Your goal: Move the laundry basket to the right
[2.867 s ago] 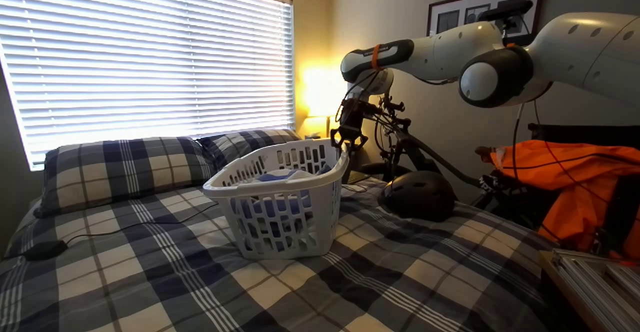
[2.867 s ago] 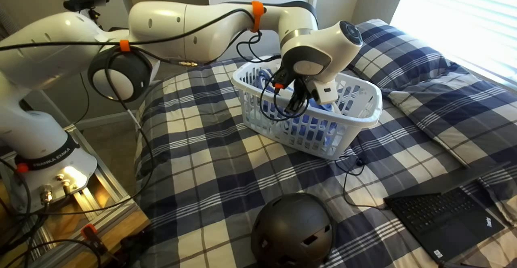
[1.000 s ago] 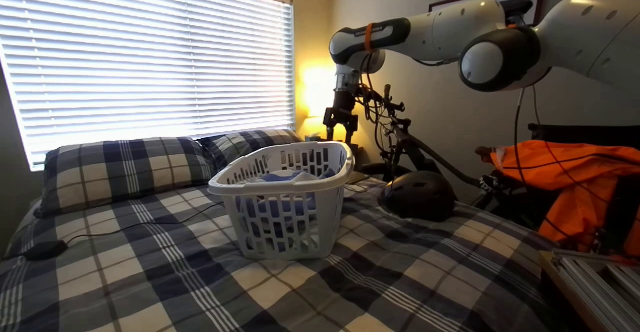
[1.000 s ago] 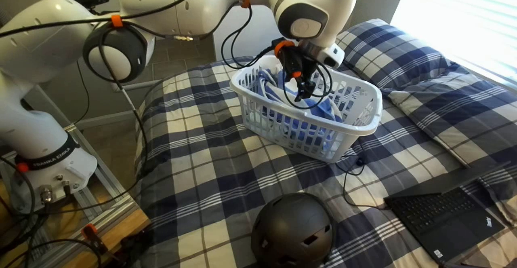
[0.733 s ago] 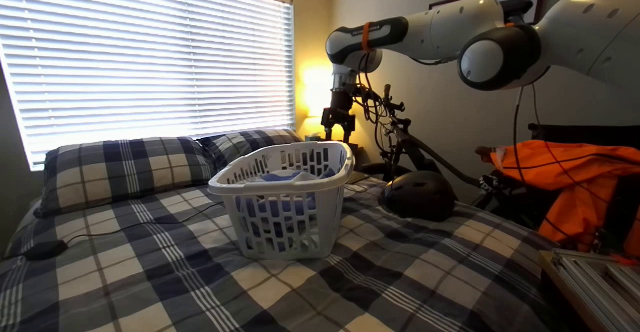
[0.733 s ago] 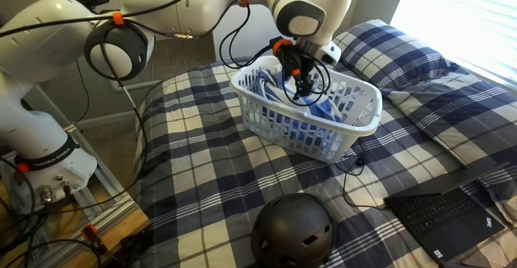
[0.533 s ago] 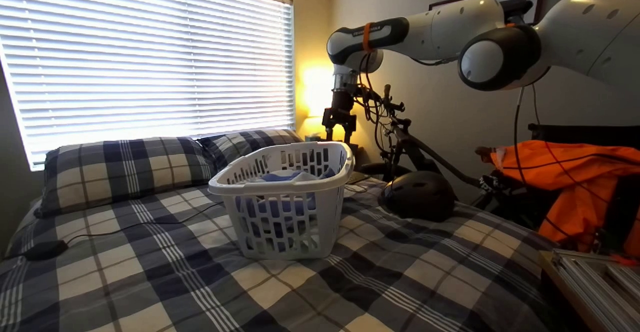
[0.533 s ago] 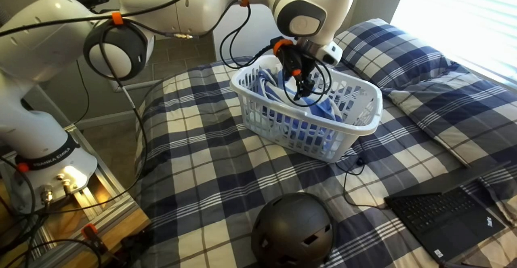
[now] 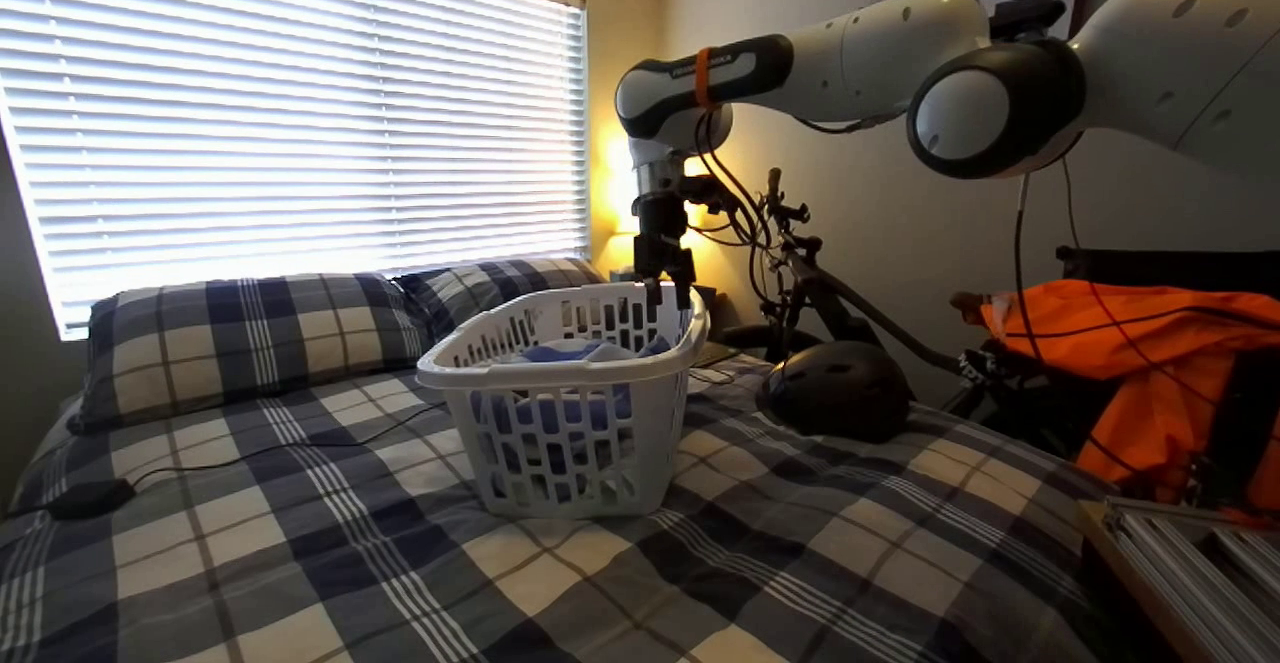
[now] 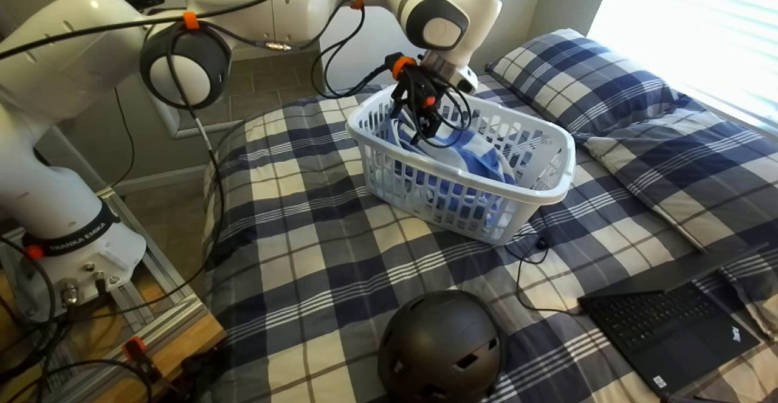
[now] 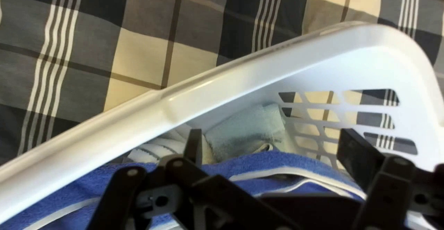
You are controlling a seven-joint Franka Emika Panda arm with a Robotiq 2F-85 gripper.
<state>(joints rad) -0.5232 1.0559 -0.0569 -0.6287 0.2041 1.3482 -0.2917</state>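
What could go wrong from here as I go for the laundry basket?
The open gripper hangs over the striped cloth; in the wrist view the rim is not between its fingers, so closing now might catch only cloth or nothing.
The dark helmet sits on the bed near the laundry basket; moving that way could bump it.
A black cord lies by the laundry basket's base and might snag.

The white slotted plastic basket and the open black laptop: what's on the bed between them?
A thin black cable curves across the plaid bedspread between the basket and the laptop, as an exterior view shows.
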